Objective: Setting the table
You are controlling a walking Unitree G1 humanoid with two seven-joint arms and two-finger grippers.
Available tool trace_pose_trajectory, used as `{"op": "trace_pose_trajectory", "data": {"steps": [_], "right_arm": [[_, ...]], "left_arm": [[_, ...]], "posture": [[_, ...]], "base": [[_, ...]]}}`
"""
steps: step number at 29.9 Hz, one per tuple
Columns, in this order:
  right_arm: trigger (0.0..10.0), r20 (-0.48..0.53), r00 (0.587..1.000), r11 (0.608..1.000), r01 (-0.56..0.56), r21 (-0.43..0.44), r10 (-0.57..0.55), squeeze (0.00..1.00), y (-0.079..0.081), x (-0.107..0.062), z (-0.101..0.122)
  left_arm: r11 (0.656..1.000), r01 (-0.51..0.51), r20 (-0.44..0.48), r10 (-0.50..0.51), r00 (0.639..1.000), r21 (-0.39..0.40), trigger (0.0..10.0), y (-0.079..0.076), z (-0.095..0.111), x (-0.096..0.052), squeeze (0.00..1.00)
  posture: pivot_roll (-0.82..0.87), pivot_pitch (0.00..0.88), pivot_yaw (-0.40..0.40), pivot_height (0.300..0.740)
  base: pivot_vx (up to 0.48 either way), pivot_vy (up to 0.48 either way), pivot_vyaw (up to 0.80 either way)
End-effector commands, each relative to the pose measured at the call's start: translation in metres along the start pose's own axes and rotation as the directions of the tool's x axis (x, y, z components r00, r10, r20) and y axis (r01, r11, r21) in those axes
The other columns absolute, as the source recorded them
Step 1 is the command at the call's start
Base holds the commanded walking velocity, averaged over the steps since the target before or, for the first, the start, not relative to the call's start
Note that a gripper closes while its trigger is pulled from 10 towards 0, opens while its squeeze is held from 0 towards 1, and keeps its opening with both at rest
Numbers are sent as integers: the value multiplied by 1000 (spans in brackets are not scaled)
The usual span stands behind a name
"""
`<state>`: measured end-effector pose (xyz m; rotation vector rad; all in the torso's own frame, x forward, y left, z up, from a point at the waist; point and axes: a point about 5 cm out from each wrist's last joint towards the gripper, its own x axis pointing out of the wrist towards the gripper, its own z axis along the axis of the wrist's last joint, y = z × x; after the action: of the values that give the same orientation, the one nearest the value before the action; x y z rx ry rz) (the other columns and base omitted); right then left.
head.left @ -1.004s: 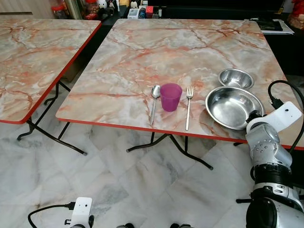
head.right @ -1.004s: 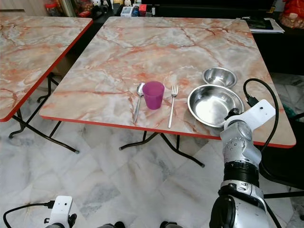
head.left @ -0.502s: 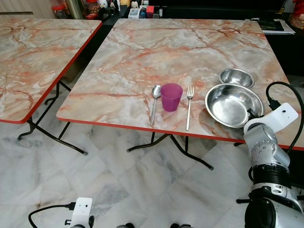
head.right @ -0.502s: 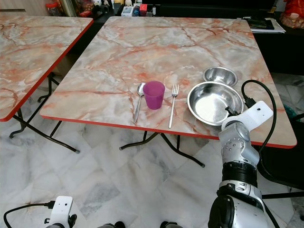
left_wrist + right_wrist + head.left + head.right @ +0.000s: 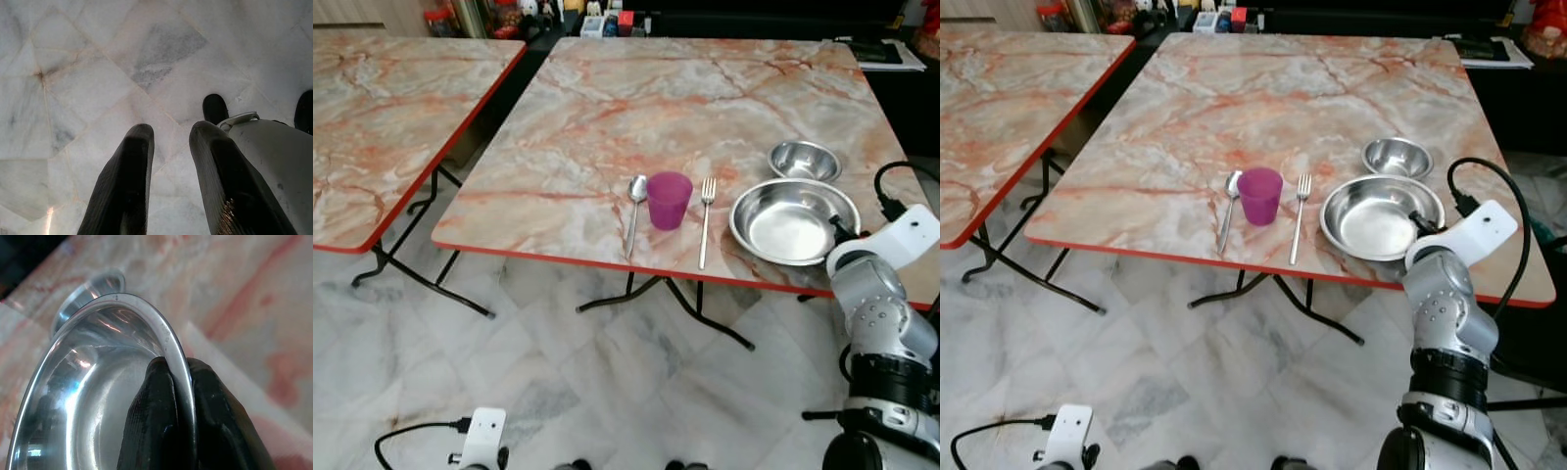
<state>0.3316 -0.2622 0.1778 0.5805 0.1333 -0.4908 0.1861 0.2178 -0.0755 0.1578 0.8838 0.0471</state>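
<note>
Our right end effector [image 5: 177,382] pinches the large steel bowl [image 5: 793,221] at its 3 o'clock rim; we should lift it up off the table.

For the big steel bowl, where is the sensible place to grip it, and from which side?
The thin rim on its near right edge, from the robot's side of the table. The large bowl is wide and shallow, too broad to span, so one finger inside the wall and one outside works best. The right gripper pinches the rim exactly so. The small bowl crowds the far side.
</note>
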Motion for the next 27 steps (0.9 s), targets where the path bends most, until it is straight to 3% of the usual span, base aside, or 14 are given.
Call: {"op": "trace_pose_trajectory", "data": {"steps": [1,3,9,10,12,13,15,17,19,20,22,23,27], "right_arm": [[0,40,999,1000,-25,11,25,0,5,-6,10],[0,96,993,997,-67,45,63,0,14,-10,20],[0,152,979,989,-142,36,135,0,30,-14,30],[5294,181,971,987,-161,12,156,0,34,-16,34],[5294,210,961,984,-180,-16,179,0,37,-18,39],[10000,251,949,981,-188,-44,193,0,41,-20,45],[10000,297,932,978,-194,-76,208,0,46,-22,52],[10000,362,905,961,-144,-237,225,0,50,-23,58],[10000,459,835,904,-98,-417,302,0,63,-30,67],[10000,459,835,904,-98,-417,302,0,63,-30,67],[10000,509,782,876,-94,-473,359,0,74,-37,74],[10000,546,735,865,-108,-489,401,0,82,-43,80],[10000,550,700,839,-130,-529,455,0,96,-48,78]], "left_arm": [[1000,5,-32,-5,999,5,10000,0,-9,-2,0],[1000,9,-21,-9,1000,5,10000,-3,-6,-1,0],[1000,7,-14,-7,1000,5,10000,-4,-4,0,0],[1000,6,-11,-6,1000,6,10000,-4,-3,0,0],[1000,5,-8,-5,1000,7,10000,-4,-3,0,0],[1000,-4,-7,4,1000,2,10000,-3,-2,0,0],[1000,-15,-5,15,1000,-4,10000,-2,-2,0,0],[999,-25,-6,25,1000,-24,10000,0,-2,0,0],[996,-43,3,44,999,-73,10000,3,-2,-1,0],[996,-43,3,44,999,-73,10000,3,-2,-1,0],[993,-54,19,56,998,-102,10000,7,1,-1,0],[992,-63,27,66,997,-110,10000,9,4,0,0],[991,-65,33,70,997,-121,10000,8,5,0,0]], "posture": [[-93,163,46,740],[-91,165,47,740],[-90,165,48,740],[-90,165,48,740],[-90,165,48,740],[-86,165,46,740],[-86,165,46,740],[-94,164,50,740],[-85,165,50,740],[-85,165,50,740],[-88,165,48,740],[-90,166,49,740],[-87,168,51,740]], "base": [[0,0,0],[0,0,0],[0,0,0],[0,0,0],[0,0,0],[0,0,0],[0,0,0],[0,0,0],[0,0,0],[0,0,0],[0,0,0],[0,0,0],[0,0,0]]}}
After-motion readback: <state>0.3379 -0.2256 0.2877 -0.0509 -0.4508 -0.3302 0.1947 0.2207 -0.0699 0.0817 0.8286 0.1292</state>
